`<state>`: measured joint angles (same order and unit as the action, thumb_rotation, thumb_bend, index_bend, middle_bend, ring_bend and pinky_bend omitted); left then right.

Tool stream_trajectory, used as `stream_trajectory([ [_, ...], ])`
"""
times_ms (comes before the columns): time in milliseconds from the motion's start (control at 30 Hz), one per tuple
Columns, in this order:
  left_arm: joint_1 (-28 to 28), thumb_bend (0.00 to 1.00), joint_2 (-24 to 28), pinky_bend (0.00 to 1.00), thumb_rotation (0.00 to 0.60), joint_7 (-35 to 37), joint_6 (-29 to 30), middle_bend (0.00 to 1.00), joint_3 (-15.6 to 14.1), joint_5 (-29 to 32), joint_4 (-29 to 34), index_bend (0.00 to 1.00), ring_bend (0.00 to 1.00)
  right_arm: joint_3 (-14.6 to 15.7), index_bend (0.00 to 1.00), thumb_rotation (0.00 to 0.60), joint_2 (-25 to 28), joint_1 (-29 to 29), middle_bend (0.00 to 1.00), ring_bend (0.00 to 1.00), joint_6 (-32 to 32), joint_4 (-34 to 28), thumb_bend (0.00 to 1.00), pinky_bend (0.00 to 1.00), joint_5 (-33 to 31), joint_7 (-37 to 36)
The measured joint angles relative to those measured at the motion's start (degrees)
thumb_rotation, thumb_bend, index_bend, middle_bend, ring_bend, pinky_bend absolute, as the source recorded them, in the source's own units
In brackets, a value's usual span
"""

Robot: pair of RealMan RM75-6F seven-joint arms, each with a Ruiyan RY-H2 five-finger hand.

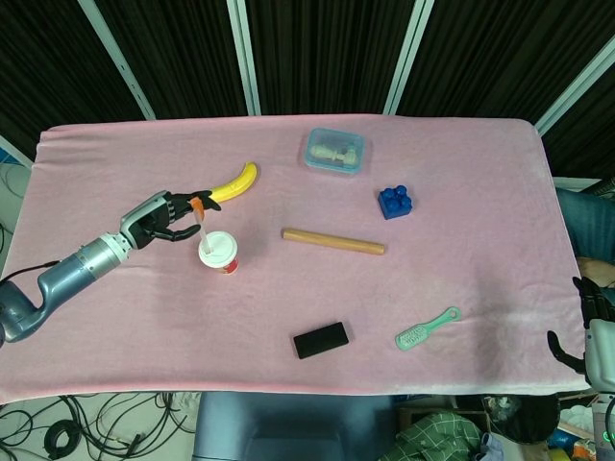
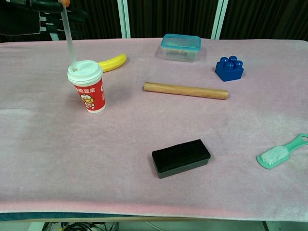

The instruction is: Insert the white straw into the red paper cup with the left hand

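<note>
The red paper cup [image 1: 222, 257] [image 2: 89, 94] with a white lid stands left of the table's middle. A white straw [image 2: 70, 41] [image 1: 202, 230] rises from the lid's hole, leaning slightly left. My left hand [image 1: 165, 215] pinches the straw's top end between its fingertips, up and left of the cup; in the chest view only a dark edge of that hand [image 2: 43, 4] shows at the top left. How deep the straw sits in the cup is hidden. My right hand [image 1: 579, 331] hangs off the table's right edge, and its fingers are unclear.
A banana [image 1: 234, 182] lies just behind the cup. A wooden stick [image 1: 332, 241], a blue block [image 1: 394, 202] and a lidded plastic box [image 1: 334, 151] lie to the right. A black block [image 1: 320, 339] and a green brush [image 1: 427, 328] sit near the front edge.
</note>
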<state>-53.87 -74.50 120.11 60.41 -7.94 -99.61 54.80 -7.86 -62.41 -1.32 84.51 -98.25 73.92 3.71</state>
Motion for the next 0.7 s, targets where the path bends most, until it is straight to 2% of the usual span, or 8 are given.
stream_trajectory([
  [700,0.78,0.42,-4.53,0.08,0.6,0.58,0.04,0.3,-3.25,-0.79,-5.11,0.68,0.02,-0.16,0.02,0.6,0.05,0.08,0.05,0.16,0.07,-0.32,0.28,0.2,-0.42,0.04],
])
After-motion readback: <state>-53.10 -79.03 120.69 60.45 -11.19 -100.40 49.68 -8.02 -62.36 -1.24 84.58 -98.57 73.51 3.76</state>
